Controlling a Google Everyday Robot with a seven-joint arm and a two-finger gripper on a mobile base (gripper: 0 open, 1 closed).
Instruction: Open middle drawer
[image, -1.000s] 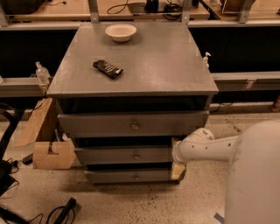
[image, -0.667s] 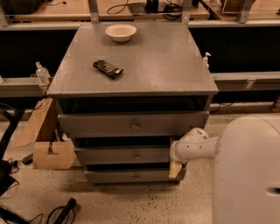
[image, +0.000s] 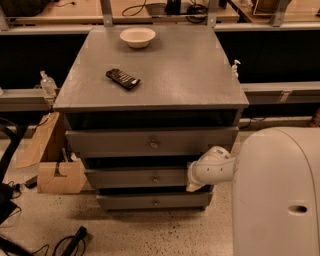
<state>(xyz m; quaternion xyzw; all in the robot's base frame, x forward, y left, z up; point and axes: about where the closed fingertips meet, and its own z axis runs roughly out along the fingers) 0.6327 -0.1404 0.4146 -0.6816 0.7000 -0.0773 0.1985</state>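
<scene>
The grey cabinet (image: 150, 65) has three flat-fronted drawers stacked under its top. The middle drawer (image: 135, 178) has a small round metal knob (image: 156, 179) at its centre and sits between the taller top drawer (image: 115, 142) and the narrow bottom drawer (image: 130, 201). My gripper (image: 193, 180) is at the end of the white arm (image: 212, 167), right against the right end of the middle drawer's front, well to the right of the knob. The arm's rounded wrist leaves the gripper's tip in view.
A white bowl (image: 137, 36) and a dark flat packet (image: 122, 78) lie on the cabinet top. My large white body (image: 280, 195) fills the lower right. Cardboard boxes (image: 55, 175) stand left of the cabinet. Cables (image: 70, 242) lie on the speckled floor.
The arm's end has shifted slightly left along the middle drawer's right end, and my white body takes up more of the lower right. The drawers have not visibly moved.
</scene>
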